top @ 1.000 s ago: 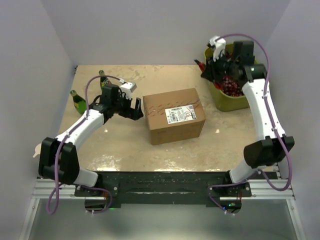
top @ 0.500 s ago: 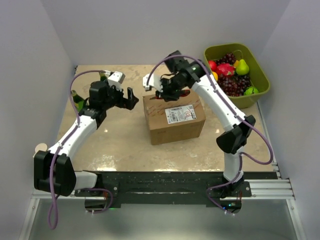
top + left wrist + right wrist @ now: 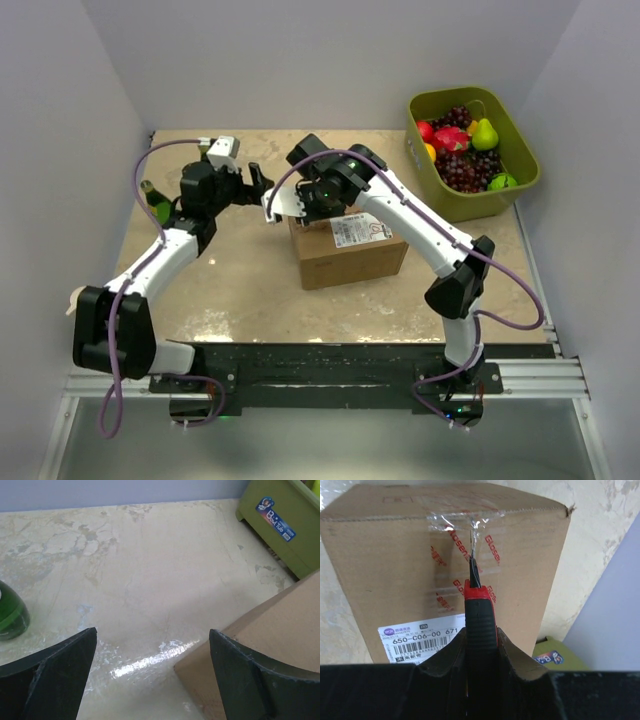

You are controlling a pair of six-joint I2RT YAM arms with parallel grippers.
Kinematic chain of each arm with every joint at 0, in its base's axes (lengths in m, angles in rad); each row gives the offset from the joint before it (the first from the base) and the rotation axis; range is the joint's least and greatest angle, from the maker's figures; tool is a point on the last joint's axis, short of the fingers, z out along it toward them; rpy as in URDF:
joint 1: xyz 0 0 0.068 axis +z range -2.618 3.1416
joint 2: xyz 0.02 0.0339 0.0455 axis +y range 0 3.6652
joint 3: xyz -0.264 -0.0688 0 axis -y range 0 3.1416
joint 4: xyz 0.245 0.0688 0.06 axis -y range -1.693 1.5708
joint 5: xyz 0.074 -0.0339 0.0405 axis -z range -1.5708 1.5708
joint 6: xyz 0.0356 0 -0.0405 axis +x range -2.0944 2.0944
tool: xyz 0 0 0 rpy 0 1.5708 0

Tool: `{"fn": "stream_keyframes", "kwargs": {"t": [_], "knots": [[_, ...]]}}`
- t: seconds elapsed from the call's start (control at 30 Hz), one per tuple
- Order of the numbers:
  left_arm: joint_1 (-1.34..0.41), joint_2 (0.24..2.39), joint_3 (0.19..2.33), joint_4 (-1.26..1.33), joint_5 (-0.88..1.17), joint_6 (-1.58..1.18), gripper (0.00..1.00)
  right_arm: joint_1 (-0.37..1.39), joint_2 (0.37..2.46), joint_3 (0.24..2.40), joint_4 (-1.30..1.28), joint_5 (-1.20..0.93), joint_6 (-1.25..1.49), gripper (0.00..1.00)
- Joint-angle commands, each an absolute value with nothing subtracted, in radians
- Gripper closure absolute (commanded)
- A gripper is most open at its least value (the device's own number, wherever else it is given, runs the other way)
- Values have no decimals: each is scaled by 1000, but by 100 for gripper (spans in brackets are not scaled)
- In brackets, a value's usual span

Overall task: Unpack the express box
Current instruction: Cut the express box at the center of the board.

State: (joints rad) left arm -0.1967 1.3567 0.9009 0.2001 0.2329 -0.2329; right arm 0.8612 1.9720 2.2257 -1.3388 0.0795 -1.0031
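- The table (image 3: 250, 290) is unchanged. The box (image 3: 352, 258) sits at its middle, closed, label (image 3: 422, 637) up, and has not been shifted over the last second.
- The largest change is seen in the right arm (image 3: 440, 235). A second ago it was held over the tub (image 3: 470, 208), right of and beyond the box. It has since been swung across and is now stretched over the box's far left part.
- The right gripper (image 3: 481, 652) is clamped on a cutter (image 3: 480, 625). The black-and-red handle is pinched between the jaws, and the blade is pointed out ahead.
- The left gripper (image 3: 152, 635) has been drawn back from the box's left side, where it was held close a second ago. It is now placed left of and a little beyond the box's far left corner, with the jaws spread wide and nothing between them. In the wrist view one finger is seen just beside a box corner, but contact cannot be made out.
- A bottle (image 3: 10, 612) stands well to the left of the box, untouched.
- The blade tip is laid over the tape (image 3: 470, 522) on the top seam, toward the box's left end. No slit is seen, and whether the tape has been pierced cannot be told.
- From this, the tool-fetching is judged to be done and the slitting of the seam to be the step in hand. The flaps are not yet opened and nothing has been taken out, so the task is judged to be at an early stage.
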Motion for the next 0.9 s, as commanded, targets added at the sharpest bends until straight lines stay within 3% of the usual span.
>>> {"fn": "stream_keyframes", "kwargs": {"t": [0.0,0.2,0.87], "knots": [[-187,1407,917,368,320,-316,2,859,1965,2238,-1425,184,-983,100],[-187,1480,923,489,541,-422,5,859,1967,2221,-1425,190,-954,100],[-187,1546,910,534,587,-491,7,870,2022,2221,-1425,192,-923,100]]}}
